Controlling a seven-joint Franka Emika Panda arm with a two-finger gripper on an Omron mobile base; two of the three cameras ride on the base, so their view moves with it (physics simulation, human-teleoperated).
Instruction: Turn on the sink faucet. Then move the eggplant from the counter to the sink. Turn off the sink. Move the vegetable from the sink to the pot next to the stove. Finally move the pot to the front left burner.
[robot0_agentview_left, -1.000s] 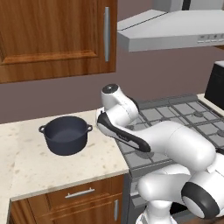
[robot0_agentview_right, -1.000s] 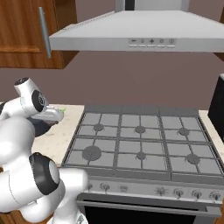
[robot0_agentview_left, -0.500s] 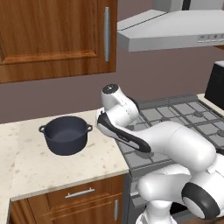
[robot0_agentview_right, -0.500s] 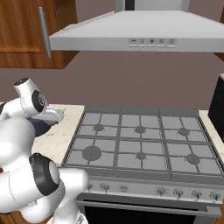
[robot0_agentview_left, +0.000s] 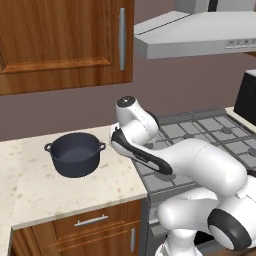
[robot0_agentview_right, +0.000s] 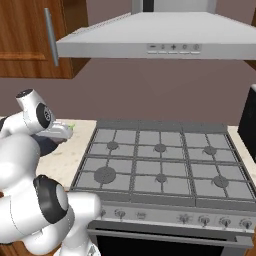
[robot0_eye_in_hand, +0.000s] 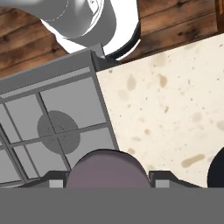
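Your hand grips the eggplant, the purple body sitting between the fingertips. It hangs over the worktop edge beside the stove. The pot stands empty on the worktop, left of the stove, apart from the hand. Carry leftward, away from the stove, then lower.

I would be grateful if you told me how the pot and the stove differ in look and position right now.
The pot is round and dark blue-grey with small side handles; the stove is a broad grey rectangle crossed by grate bars. The pot stands on the beige counter, left of the stove, and looks empty; the stove sits between counter sections under the hood. No burner carries anything. The pot is darker than the stove.
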